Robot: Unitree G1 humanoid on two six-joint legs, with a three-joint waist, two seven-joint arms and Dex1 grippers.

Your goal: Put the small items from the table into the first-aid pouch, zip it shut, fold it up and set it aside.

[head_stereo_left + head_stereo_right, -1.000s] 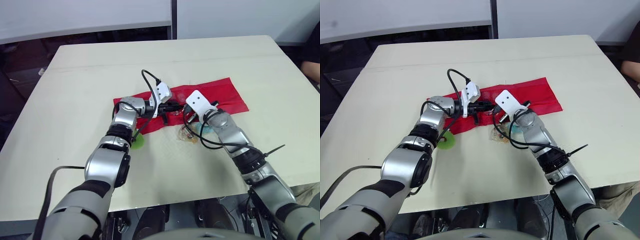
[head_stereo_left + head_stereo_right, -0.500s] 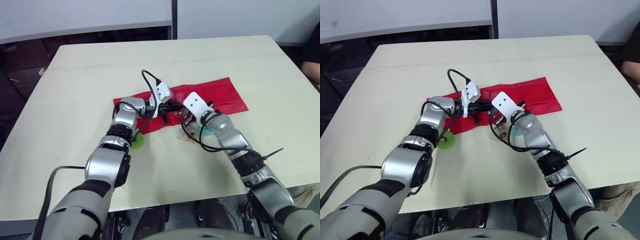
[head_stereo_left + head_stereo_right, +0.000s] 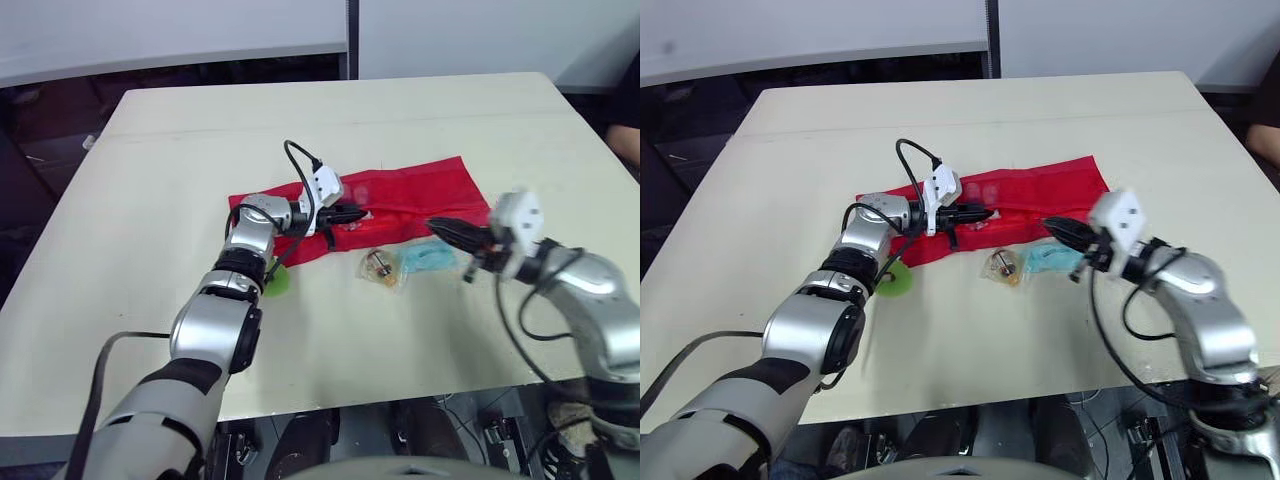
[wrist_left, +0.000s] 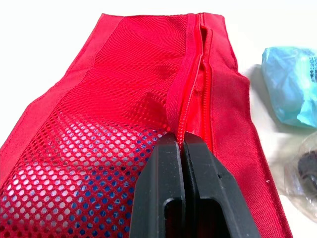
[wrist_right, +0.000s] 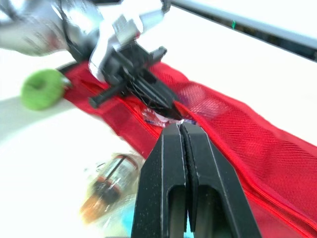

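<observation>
Red first-aid pouch [image 3: 410, 200] lies flat mid-table, zipper partly open. Left gripper [image 4: 181, 144] is clenched on the zipper edge, likely holding the mouth up for loading. At the pouch's 6 o'clock: blue packet [image 3: 425, 257] and wrapped small bottle [image 3: 380, 266]; green roll [image 3: 277, 285] at 8. Right gripper [image 3: 436, 224], fingers pressed together and empty, hovers at the packet's 1 o'clock.
</observation>
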